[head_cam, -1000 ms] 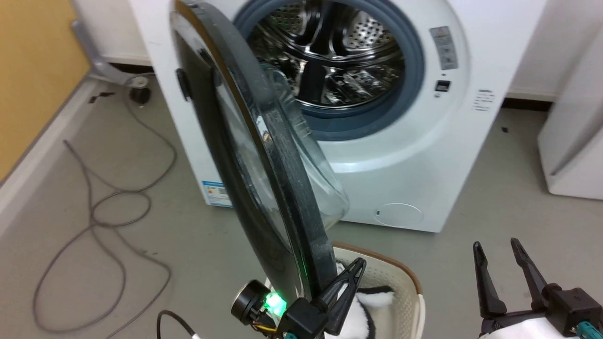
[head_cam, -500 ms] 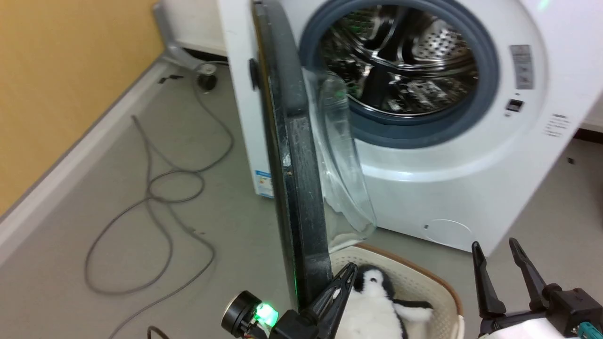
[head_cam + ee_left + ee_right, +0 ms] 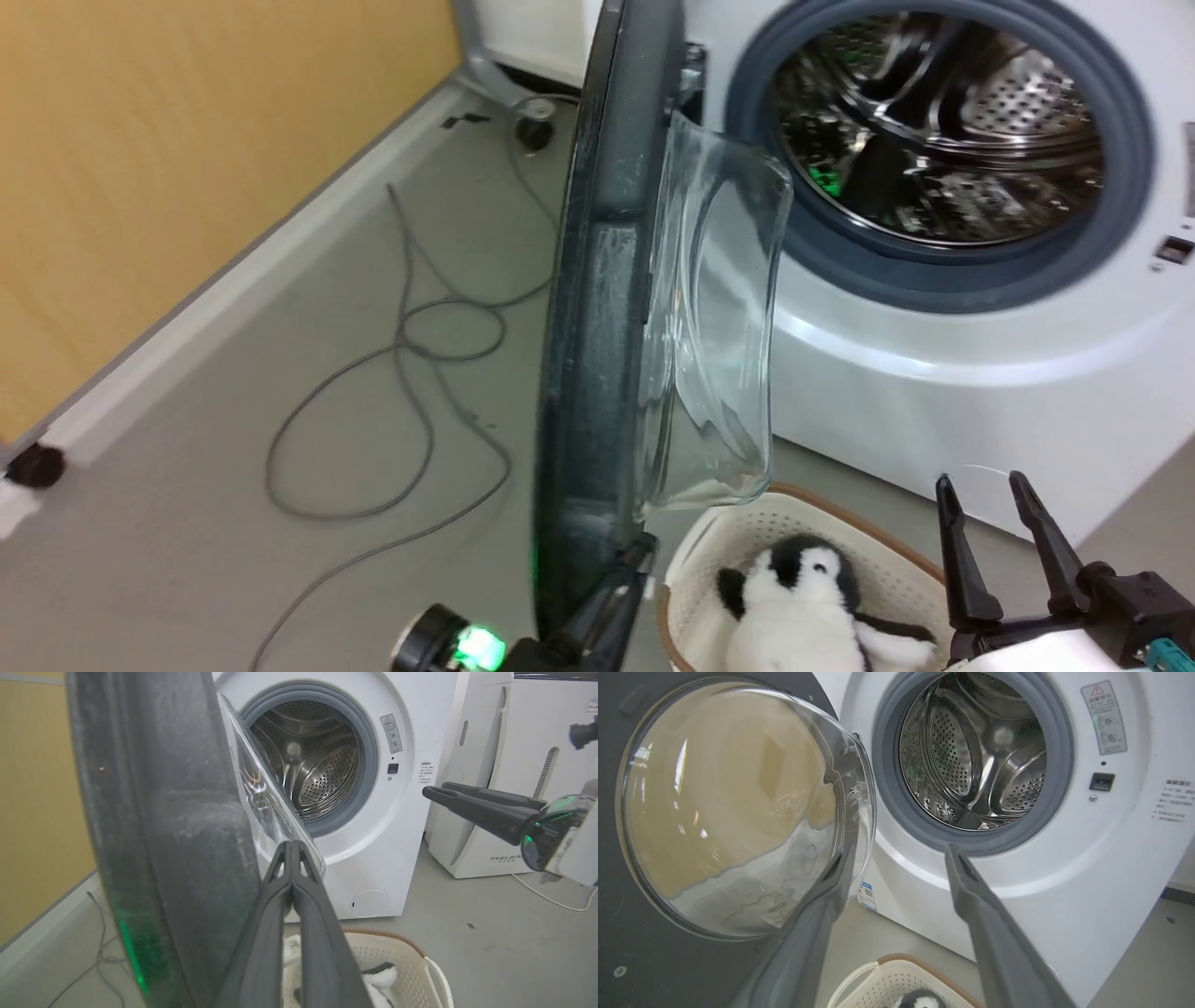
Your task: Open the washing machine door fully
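Bright, even indoor light is filling all three views, leaving only soft shadows on the floor [image 3: 187,579]. Motion blur is smearing the drum [image 3: 934,149] in the head view. Glare is streaking the glass of the washing machine door [image 3: 728,812], and the right tool [image 3: 899,849] is looming soft and unfocused near the lens.

Floor [image 3: 187,579]: grey, smooth.
Washing machine [image 3: 934,392]: white, standing on floor ahead of right gripper [image 3: 980,479] fingertips.
Basket [image 3: 747,537]: cream, perforated, brown rim; on floor between left gripper [image 3: 292,845] fingers and right fingers, near both.
Cable [image 3: 403,327]: grey, looped, loose on floor well left of left fingers.
White appliance [image 3: 490,826]: on floor beyond right fingers, beside washing machine.
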Controlling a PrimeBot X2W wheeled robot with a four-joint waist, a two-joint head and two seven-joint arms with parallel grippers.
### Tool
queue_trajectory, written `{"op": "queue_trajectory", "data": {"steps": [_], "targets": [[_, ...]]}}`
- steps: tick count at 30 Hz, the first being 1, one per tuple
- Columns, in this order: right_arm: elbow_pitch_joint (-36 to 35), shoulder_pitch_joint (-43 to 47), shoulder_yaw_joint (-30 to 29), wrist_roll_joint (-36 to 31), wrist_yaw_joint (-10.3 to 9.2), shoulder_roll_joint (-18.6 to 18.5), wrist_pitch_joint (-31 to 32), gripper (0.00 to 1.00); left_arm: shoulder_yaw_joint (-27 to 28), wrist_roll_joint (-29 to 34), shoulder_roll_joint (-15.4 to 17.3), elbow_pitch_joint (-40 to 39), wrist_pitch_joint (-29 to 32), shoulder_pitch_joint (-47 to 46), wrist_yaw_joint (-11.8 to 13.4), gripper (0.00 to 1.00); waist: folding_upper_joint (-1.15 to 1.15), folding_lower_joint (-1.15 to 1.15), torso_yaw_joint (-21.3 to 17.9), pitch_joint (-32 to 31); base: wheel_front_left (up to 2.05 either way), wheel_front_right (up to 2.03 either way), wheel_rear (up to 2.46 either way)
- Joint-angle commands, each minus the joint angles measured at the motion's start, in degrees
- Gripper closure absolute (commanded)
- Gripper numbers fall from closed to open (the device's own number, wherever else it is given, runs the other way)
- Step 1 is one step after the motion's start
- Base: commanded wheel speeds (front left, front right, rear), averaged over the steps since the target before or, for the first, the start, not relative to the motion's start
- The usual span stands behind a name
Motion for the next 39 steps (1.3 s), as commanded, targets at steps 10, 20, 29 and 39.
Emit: {"op": "queue_trajectory", "data": {"steps": [10,20,29,39], "targets": [[0.2,-1.2,1.2,-0.1,0.05,0.2,-0.2,0.00,5.2,-0.9,2.4,-1.8,-0.2,2.8,3.6,1.00,0.00,0.00,2.6,1.8,0.00,0.00,0.00],[0.2,-2.3,1.4,-1.3,0.05,0.2,-0.2,0.00,13.6,-2.6,4.9,-3.3,-0.2,3.3,7.1,1.00,0.00,0.00,3.0,4.2,0.00,0.00,0.00],[0.0,-3.5,1.2,-3.4,0.05,0.2,-0.2,0.00,23.5,-6.8,4.6,0.6,-0.2,-1.1,7.7,1.00,0.00,0.00,3.4,7.4,0.00,0.00,0.00],[-0.2,-5.1,0.9,-6.0,0.05,0.2,-0.2,0.00,34.0,-8.4,2.1,6.4,-0.2,-9.6,6.7,1.00,0.00,0.00,2.1,11.0,0.00,0.00,0.00]]}}
